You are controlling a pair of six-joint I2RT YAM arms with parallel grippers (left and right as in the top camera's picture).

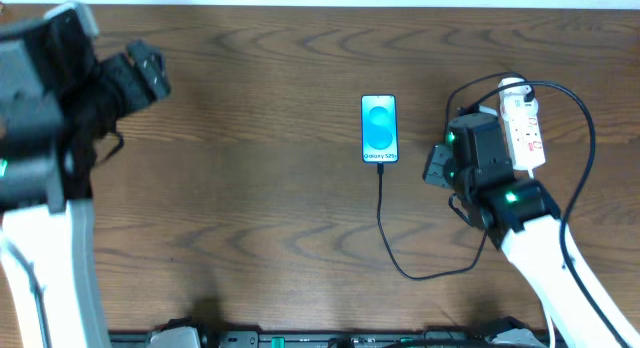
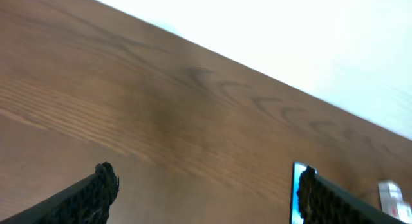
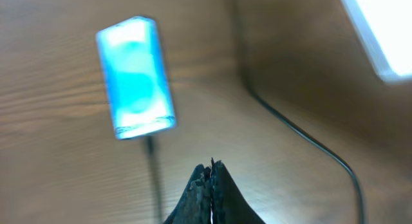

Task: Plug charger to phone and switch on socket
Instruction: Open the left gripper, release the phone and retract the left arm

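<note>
Overhead, slim rectangular phone point(image 1: 379, 128) lies on wood-grain table point(image 1: 250, 188); left hand point(image 2: 206, 185) apart; right hand point(image 3: 211, 169) together.

The arms point(image 1: 545, 268) are white links with black wrist housings point(image 1: 485, 148), small green lights point(image 1: 512, 197) and ribbed black tool fingers point(image 2: 87, 197).

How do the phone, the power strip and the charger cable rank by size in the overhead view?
Charger cable, by far the longest.
Power strip, partly hidden.
Phone, slightly smaller than the strip's visible part.
</note>
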